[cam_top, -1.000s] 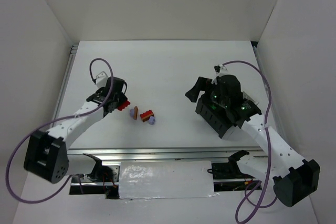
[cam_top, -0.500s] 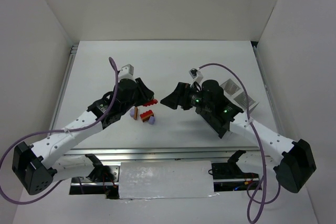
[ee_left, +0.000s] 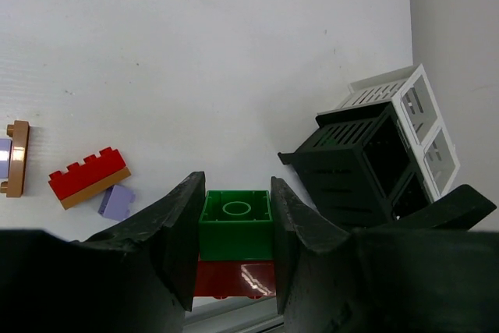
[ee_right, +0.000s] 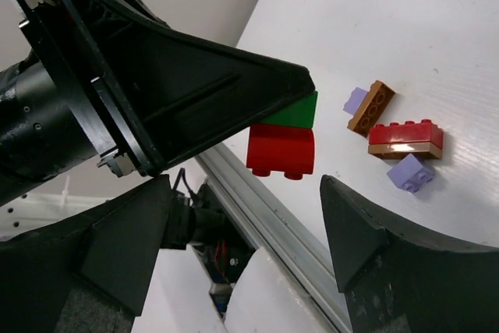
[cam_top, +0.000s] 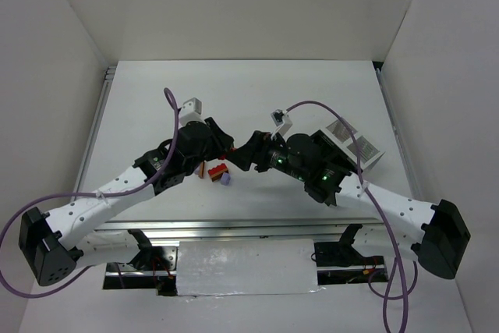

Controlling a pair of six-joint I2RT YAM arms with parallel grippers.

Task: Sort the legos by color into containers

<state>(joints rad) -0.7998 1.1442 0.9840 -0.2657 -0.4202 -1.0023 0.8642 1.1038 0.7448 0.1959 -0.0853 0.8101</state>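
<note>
My left gripper (ee_left: 235, 243) is shut on a green brick (ee_left: 235, 222) stacked on a red brick (ee_left: 234, 278), held above the table. In the top view it (cam_top: 224, 143) meets my right gripper (cam_top: 249, 152) mid-table. My right gripper (ee_right: 245, 193) is open and empty, with the green brick (ee_right: 293, 111) and red brick (ee_right: 282, 151) just ahead of its fingers. On the table lie a red-on-tan brick (ee_right: 405, 139), a brown-orange brick (ee_right: 372, 105) and two lavender bricks (ee_right: 411, 172). The containers (ee_left: 366, 161) stand at the right, black cells near, white cells (cam_top: 355, 144) far.
The aluminium rail (cam_top: 249, 228) runs along the table's near edge, with cables and a white covered panel (cam_top: 245, 267) below it. White walls enclose the table on the left, back and right. The right arm partly covers the black bins in the top view.
Both arms swung in toward the table's middle. My left gripper carried the green and red stack right, and my right gripper left the containers and now faces it.
</note>
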